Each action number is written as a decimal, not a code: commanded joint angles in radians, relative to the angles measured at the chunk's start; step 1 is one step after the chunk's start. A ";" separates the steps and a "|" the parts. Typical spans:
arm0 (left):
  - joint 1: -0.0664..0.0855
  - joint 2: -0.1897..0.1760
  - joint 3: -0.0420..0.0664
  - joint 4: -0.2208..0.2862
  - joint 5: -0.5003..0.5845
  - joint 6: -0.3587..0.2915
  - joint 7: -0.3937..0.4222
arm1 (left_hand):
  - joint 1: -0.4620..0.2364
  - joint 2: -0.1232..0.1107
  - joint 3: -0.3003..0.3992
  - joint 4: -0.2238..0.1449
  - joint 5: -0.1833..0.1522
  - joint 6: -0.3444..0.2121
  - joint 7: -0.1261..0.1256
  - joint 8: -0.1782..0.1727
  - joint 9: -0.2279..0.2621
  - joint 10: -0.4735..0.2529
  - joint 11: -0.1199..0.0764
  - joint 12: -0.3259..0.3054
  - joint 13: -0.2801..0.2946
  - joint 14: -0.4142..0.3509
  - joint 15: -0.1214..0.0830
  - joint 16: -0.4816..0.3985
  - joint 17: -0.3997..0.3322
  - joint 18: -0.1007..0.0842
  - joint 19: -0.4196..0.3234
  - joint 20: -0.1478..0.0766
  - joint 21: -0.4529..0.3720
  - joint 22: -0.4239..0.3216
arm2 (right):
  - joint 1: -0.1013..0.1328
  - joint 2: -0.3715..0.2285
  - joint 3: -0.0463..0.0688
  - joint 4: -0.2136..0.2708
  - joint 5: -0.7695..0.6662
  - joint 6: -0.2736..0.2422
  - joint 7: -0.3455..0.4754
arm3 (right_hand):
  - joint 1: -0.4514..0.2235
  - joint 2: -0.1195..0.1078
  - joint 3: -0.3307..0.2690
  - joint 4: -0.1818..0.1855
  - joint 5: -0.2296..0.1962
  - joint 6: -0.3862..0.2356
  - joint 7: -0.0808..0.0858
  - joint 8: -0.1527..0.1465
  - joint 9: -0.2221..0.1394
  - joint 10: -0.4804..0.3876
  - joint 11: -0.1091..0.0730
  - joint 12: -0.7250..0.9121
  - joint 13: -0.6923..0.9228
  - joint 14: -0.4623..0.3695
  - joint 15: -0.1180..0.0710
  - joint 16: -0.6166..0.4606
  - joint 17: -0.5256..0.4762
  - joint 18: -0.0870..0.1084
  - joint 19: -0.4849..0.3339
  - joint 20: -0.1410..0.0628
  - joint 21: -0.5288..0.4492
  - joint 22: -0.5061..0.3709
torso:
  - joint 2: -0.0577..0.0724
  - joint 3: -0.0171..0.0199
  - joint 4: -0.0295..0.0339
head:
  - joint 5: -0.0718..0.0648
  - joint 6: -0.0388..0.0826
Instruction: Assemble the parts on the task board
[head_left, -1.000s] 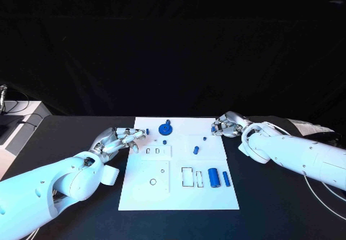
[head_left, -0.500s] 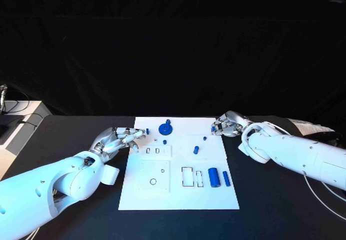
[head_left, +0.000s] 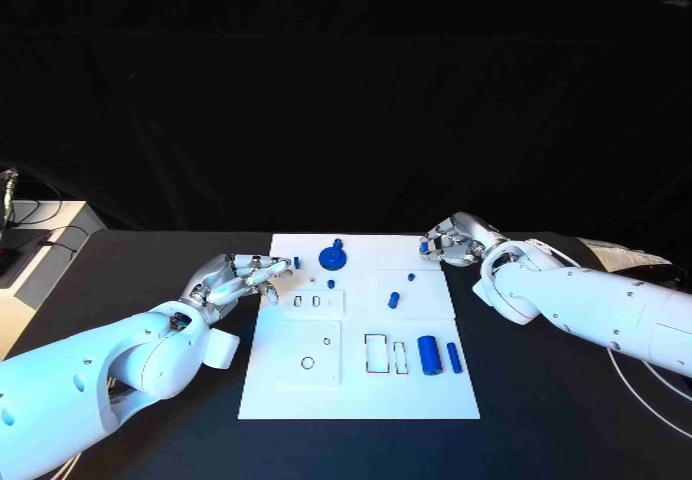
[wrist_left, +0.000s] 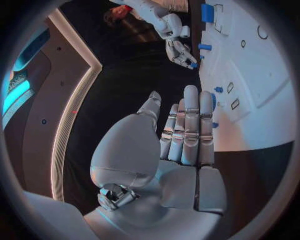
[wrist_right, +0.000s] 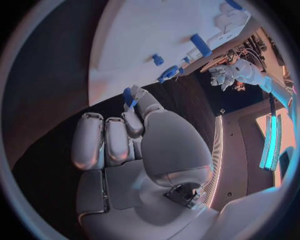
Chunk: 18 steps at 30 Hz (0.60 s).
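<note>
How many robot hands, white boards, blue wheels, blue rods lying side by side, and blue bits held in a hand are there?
Hands: 2, left hand and right hand
Task board: 1
Blue wheel: 1
Rods side by side: 2, thick rod and thin rod
Small blue part pinched by the right hand: 1
Total: 7

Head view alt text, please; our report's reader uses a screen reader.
A white task board lies mid-table with small blue parts on it, among them a blue gear. The left hand sits at its left edge; the right hand, at its far right corner, pinches a small blue part.

Black table (head_left: 159, 255), dark backdrop (head_left: 346, 110), pale cabinet (head_left: 36, 225) beside.
</note>
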 joint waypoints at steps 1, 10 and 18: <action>0.000 0.003 0.001 -0.001 -0.001 0.013 0.009 | -0.002 0.011 -0.002 -0.006 -0.001 -0.008 -0.003 -0.004 0.001 -0.007 0.001 -0.003 0.001 -0.005 -0.001 0.004 -0.001 0.017 -0.004 0.000 0.003 -0.001 | 0.015 -0.006 0.002 0.054 -0.067 -0.067 -0.119 | 0.000 0.011 0.018 -0.016 -0.035 0.012 0.014 0.007 0.001 0.000 -0.005 -0.009 0.002 0.001 -0.009 -0.008 0.000 0.005 0.049 -0.007 0.001 0.168 | -0.001 -0.0004 -0.0018 | 0.004 0.001; 0.000 0.009 0.001 -0.004 -0.001 0.013 0.009 | -0.004 0.009 -0.003 -0.005 -0.001 -0.008 -0.002 -0.004 0.001 -0.009 0.002 -0.004 0.001 -0.005 -0.001 0.004 -0.001 0.017 -0.004 0.000 0.005 -0.003 | 0.023 0.024 0.000 0.203 -0.127 -0.068 -0.263 | -0.012 0.000 0.056 -0.021 -0.035 0.015 0.013 0.008 0.001 0.002 -0.005 -0.013 0.006 0.001 -0.009 -0.011 -0.001 0.005 0.049 -0.007 -0.004 0.167 | -0.003 -0.0018 -0.0025 | 0.017 0.000; 0.000 0.011 0.001 -0.006 -0.001 0.015 0.008 | -0.005 0.010 -0.005 -0.004 -0.002 -0.008 -0.003 -0.004 0.001 -0.009 0.002 -0.003 0.001 -0.005 -0.001 0.004 -0.001 0.018 -0.004 0.000 0.006 -0.005 | -0.004 0.085 -0.006 0.305 -0.155 -0.054 -0.348 | -0.016 -0.001 0.060 -0.020 -0.030 0.013 0.014 0.007 0.001 0.001 -0.005 -0.015 0.006 0.001 -0.009 -0.015 -0.006 0.006 0.048 -0.007 -0.008 0.165 | -0.008 -0.0046 -0.0040 | 0.027 -0.010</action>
